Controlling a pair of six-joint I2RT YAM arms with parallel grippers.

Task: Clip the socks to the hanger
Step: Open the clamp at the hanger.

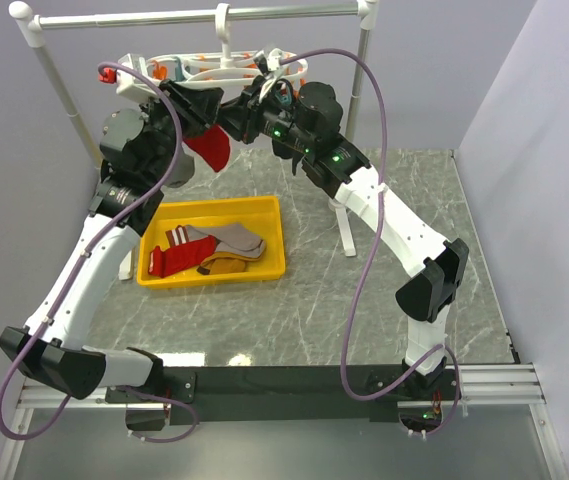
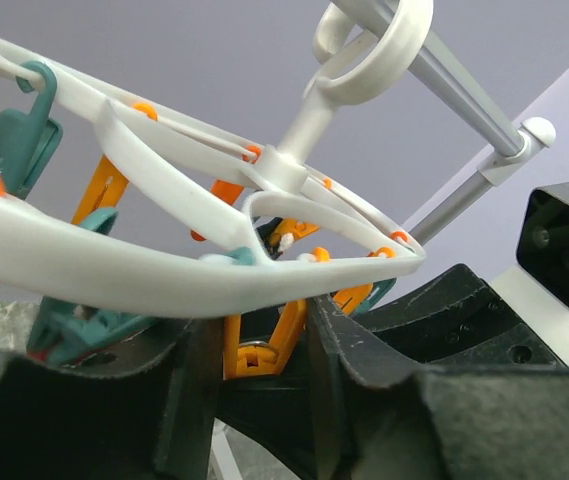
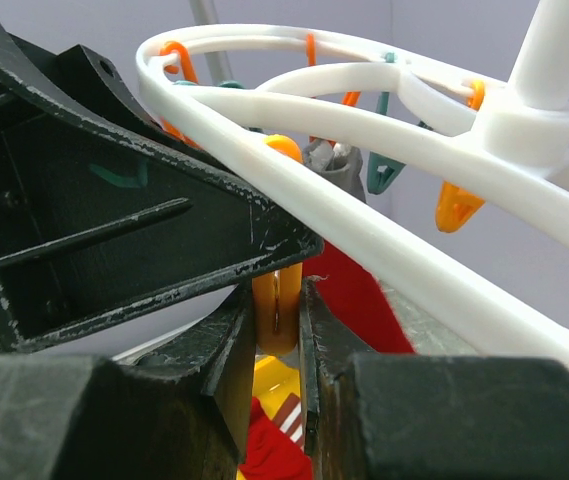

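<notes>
The red sock (image 1: 209, 150) hangs limp just under the hanger (image 2: 164, 270), up at 12 o'clock over the surface (image 1: 364, 310). Its top is hidden behind the arms, so I cannot tell what holds it. Three more lie in the yellow bin (image 1: 212, 204) toward 9 o'clock: a red striped sock (image 1: 169, 258), a grey sock (image 1: 232, 238) and a mustard sock (image 1: 226, 266).

They look light, soft and floppy, likely to sag or fold. The cuff, bunched into a thicker edge, seems the best place to take hold and feed to a pin.

The hanger is thin, stiff plastic hung by its hook from the white rail (image 1: 194, 17), and I'd expect it to swing and tilt if pushed. Its pins are sprung and want squeezing at the tail ends.

The right gripper (image 3: 276, 330) is closed tight on an orange clothespin (image 3: 276, 300). The left gripper (image 2: 264, 345) has its fingers closing on both sides of an orange clothespin too; whether it is the same one, I cannot say.
</notes>
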